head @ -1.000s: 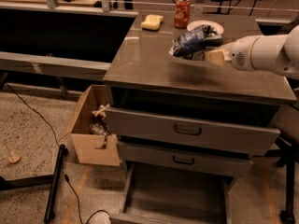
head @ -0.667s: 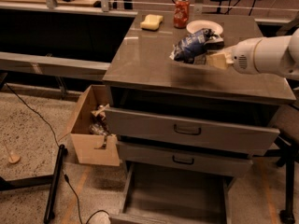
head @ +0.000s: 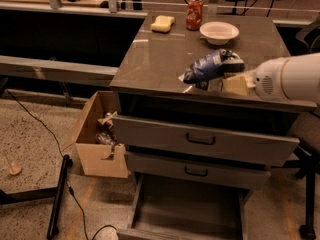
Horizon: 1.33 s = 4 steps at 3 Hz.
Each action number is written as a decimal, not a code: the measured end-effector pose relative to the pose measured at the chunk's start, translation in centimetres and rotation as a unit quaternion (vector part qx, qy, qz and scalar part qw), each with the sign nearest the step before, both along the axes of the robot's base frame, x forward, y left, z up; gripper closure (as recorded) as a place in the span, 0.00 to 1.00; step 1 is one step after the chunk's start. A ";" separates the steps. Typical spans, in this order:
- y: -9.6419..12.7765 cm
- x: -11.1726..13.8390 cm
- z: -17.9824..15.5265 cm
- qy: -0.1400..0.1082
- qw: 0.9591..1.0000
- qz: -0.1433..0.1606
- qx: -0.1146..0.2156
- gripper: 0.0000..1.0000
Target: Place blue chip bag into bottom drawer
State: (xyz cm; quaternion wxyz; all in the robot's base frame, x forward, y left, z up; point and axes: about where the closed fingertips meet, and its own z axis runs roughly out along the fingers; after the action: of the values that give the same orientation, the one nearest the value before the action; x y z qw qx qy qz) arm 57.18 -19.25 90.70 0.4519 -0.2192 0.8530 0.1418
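Note:
The blue chip bag (head: 212, 67), crumpled dark blue foil with silver patches, is held just above the front middle part of the cabinet top (head: 155, 59). My gripper (head: 223, 82) comes in from the right on a white arm (head: 287, 78) and is shut on the bag's right end. The bottom drawer (head: 187, 209) is pulled open below, with a flat bare floor and low side walls. It lies in front of and below the bag.
A yellow sponge (head: 163, 23), a red soda can (head: 194, 13) and a white bowl (head: 219, 32) stand at the back of the cabinet top. Two grey-fronted drawers (head: 200, 140) stick out slightly. A cardboard box (head: 96, 139) sits left of the cabinet; cables lie on the floor.
My gripper has carried the bag away from the bowl toward the front edge of the cabinet top. The bowl now shows whole.

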 end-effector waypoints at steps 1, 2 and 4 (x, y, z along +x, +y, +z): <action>0.4 -5.0 -1.0 0.049 0.998 -0.022 0.013 1.00; 0.5 -9.5 -2.0 0.101 0.994 -0.030 0.011 1.00; 0.4 -16.1 -9.3 0.213 0.975 -0.062 -0.008 1.00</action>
State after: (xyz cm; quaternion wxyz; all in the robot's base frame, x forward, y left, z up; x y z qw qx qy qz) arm 41.10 -18.86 81.41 0.2658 -0.1344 0.9427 0.1507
